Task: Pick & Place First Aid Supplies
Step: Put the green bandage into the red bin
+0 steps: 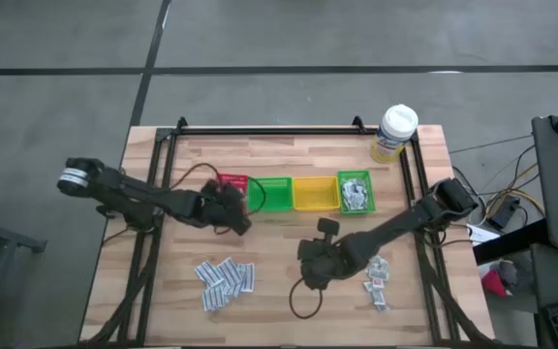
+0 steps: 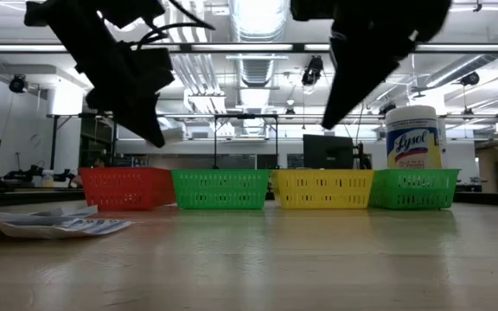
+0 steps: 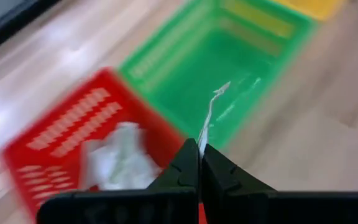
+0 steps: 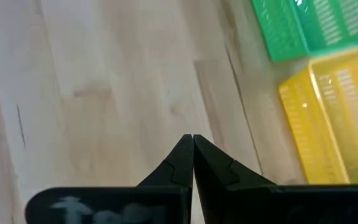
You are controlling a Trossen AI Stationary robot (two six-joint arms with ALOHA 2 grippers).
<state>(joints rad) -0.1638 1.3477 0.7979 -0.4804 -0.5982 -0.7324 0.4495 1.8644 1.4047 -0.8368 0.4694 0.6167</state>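
Pinching sachet [image 3: 211, 115], left pincer [image 3: 200, 151] over red bin [image 3: 61, 124] edge

I count four small bins in a row: one red bin [image 1: 232, 182], two green ones, the first green bin [image 1: 275, 193] and the second green bin [image 1: 355, 191], and one yellow bin [image 1: 314, 194]. I see one wipes tub [image 1: 394, 132] with a white lid. I see two piles of little packets on the table, a left pile [image 1: 225, 281] and a right pile [image 1: 377, 279]; the packets are too small for me to count. More packets lie in the second green bin. I have two arms.
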